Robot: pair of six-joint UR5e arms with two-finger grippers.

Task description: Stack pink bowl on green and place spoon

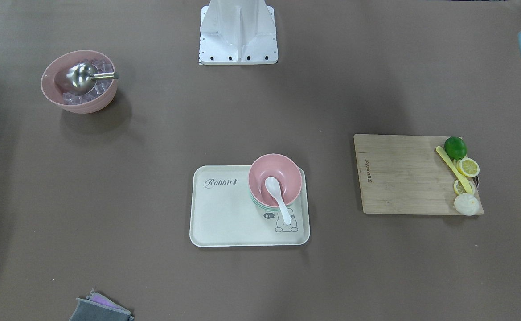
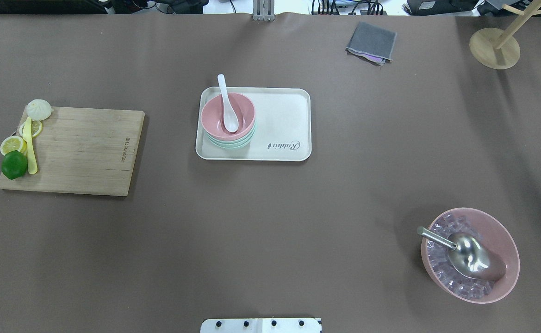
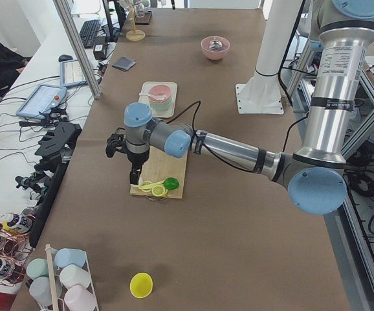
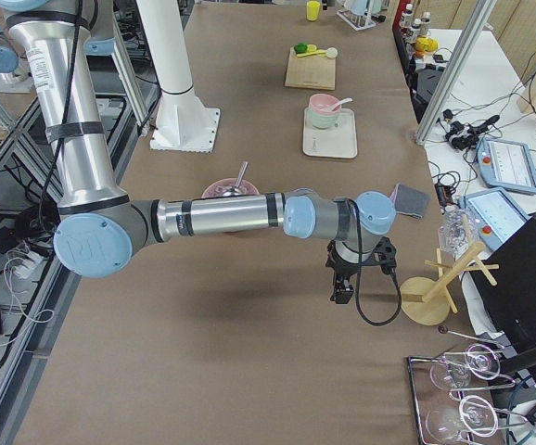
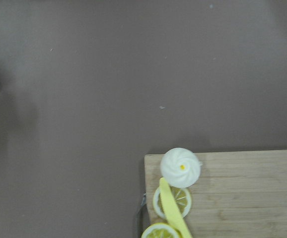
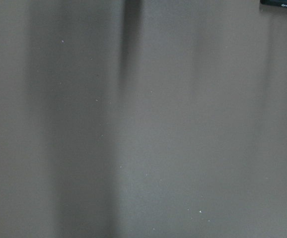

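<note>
The small pink bowl [image 1: 287,176] sits nested on the green bowl [image 1: 258,205] at one corner of the cream tray [image 1: 224,214]. The white spoon [image 1: 278,196] lies in the pink bowl with its handle over the rim. The overhead view shows the same stack [image 2: 245,111] and the spoon [image 2: 227,108]. My left gripper [image 3: 134,176] hangs over the outer end of the cutting board, far from the tray. My right gripper [image 4: 340,292] hangs over bare table near the wooden stand. I cannot tell whether either is open or shut.
A large pink bowl [image 2: 469,254] holds ice cubes and a metal scoop. A wooden cutting board [image 1: 398,174] carries a lime, lemon slices, a yellow knife and a bun. A grey cloth [image 2: 372,42] and a wooden stand [image 2: 494,46] lie at the far side.
</note>
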